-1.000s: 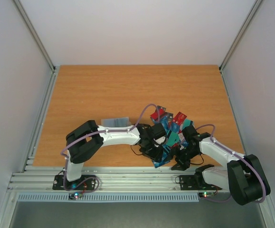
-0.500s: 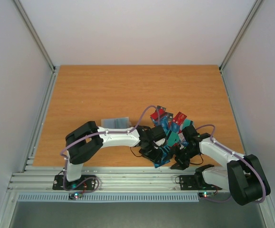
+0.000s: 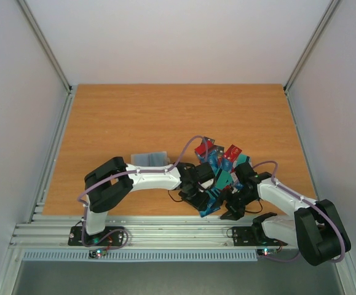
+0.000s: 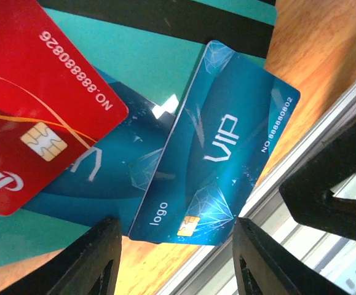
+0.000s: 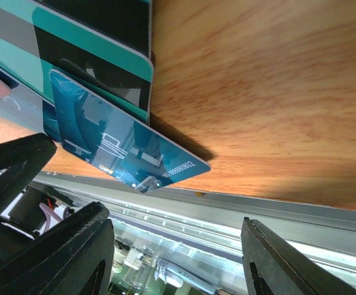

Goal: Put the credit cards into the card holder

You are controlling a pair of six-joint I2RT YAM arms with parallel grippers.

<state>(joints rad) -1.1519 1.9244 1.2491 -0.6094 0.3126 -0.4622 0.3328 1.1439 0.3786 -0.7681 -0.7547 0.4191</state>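
Note:
The credit cards [image 3: 222,167] lie in a loose pile of teal, blue and red at the table's near right. A blue VIP card [image 4: 221,147] overhangs the near table edge; it also shows in the right wrist view [image 5: 119,150] and the top view [image 3: 209,206]. A red card [image 4: 36,110] lies on teal cards beside it. My left gripper [image 4: 174,264] is open, its fingers either side of the blue card's near end, holding nothing. My right gripper [image 5: 174,264] is open and empty, just past the same card's corner. The card holder [image 3: 149,158] lies behind my left forearm, its greyish sleeves showing.
The aluminium rail [image 3: 165,230] runs along the table's near edge, right under both grippers. My two wrists are close together at the pile's near side [image 3: 217,196]. White walls enclose the wooden table [image 3: 165,117].
My left gripper has edged slightly towards the blue card at the near edge. The right arm and the cards look unmoved.

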